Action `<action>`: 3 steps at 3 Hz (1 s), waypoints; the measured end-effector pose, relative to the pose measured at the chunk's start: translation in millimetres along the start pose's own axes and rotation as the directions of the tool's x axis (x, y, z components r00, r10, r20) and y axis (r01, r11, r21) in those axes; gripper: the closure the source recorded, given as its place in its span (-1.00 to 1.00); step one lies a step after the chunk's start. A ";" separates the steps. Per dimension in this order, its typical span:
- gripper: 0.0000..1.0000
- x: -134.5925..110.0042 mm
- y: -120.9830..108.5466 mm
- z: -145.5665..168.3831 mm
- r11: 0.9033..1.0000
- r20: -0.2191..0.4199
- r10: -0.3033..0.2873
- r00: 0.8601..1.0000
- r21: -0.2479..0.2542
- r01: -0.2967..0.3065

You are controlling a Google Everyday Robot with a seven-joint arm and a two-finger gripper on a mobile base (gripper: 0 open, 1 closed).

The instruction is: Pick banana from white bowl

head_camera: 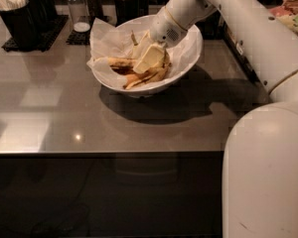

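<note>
The banana (120,62) lay on its side in the left half of the white bowl (188,66), on the crumpled paper (109,38) lining, dark patches showing along its skin. Shorter, paler bananas (141,78) were heaped beside it toward the bowl's near rim. The tool (150,58) was down inside the bowl, just right of the banana and over the heap. It was about half open, but whether it was already pinching fruit could not be told, since its pale body covered the contact.

The step in hand seemed to be the grasp itself. To do it well, the tool would likely need to straddle the banana across its narrow width, near the middle of its length, so the fruit would not swing on lifting. It should avoid catching a paper fold or a neighbouring banana. A straight, slow rise clear of the slanted rim looked safest.

The bowl stood on the table (49,113) near the far edge, about midway along it. Black holders (25,24) stood by the far-left corner, well apart.
</note>
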State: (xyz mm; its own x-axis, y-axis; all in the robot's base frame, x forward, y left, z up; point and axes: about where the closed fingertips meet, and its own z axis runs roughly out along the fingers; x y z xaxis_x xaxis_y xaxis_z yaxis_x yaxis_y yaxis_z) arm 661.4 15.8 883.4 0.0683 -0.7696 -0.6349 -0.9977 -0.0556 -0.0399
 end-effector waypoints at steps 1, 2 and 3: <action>-0.24 0.0 -11.2 13.7 1.000 -0.008 0.004 1.000 -0.018 -0.004; -0.28 5.2 -18.9 23.7 0.999 -0.012 0.023 1.000 -0.029 -0.023; 0.09 4.4 -19.8 22.7 0.999 -0.012 0.026 1.000 -0.030 -0.026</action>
State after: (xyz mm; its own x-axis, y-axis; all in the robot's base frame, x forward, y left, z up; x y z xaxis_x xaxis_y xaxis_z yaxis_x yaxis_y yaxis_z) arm 681.3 27.9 863.9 0.0428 -0.7785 -0.6262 -0.9985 -0.0550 0.0001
